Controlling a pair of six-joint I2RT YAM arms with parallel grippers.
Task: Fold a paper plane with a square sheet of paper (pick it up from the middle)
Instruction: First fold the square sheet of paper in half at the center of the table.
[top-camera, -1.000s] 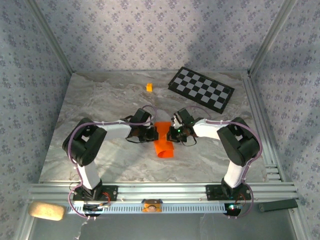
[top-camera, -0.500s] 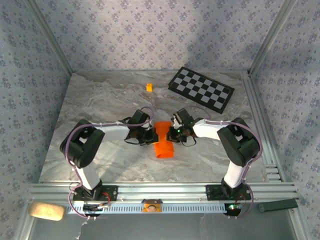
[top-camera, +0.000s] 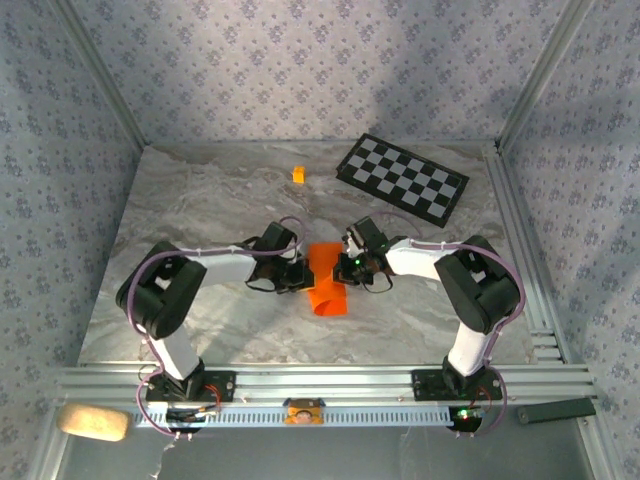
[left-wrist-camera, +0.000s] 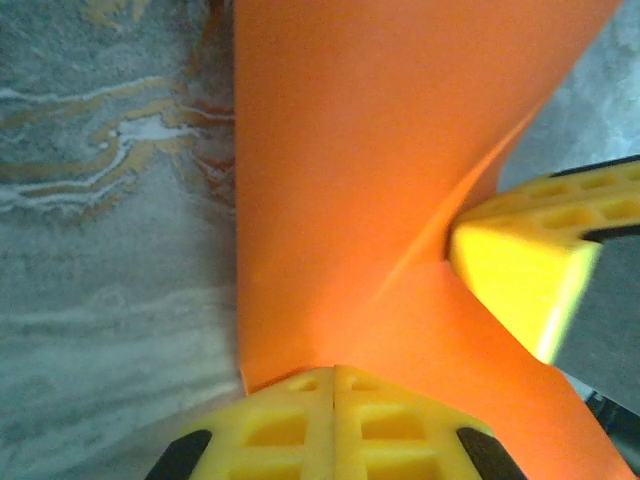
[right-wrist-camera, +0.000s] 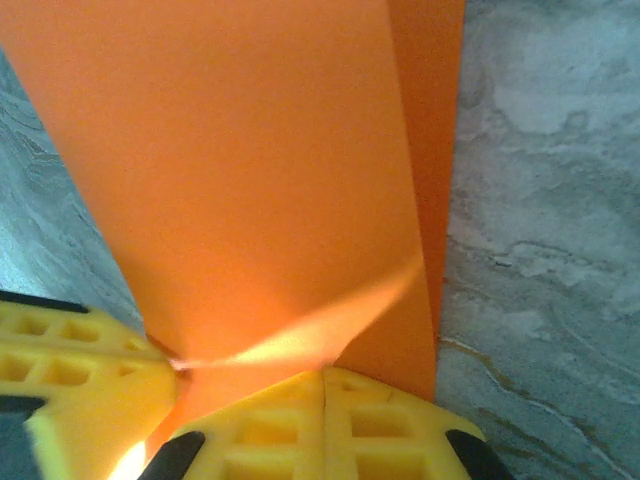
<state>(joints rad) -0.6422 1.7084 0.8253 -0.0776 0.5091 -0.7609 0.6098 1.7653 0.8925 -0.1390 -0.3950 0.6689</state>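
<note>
Running near-to-far, slightly skewed: paper (top-camera: 326, 284) (folded strip, no distinct tip). Left gripper (top-camera: 298, 272), right gripper (top-camera: 346, 267): each pinching an opposite long edge, jaws pressed together.

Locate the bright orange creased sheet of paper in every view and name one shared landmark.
Top external: the bright orange creased paper sheet lies just below picture centre.
Left wrist: sheet covers centre and right.
Right wrist: sheet covers left and centre.
Shared landmark: grey marbled table top beside it.
</note>
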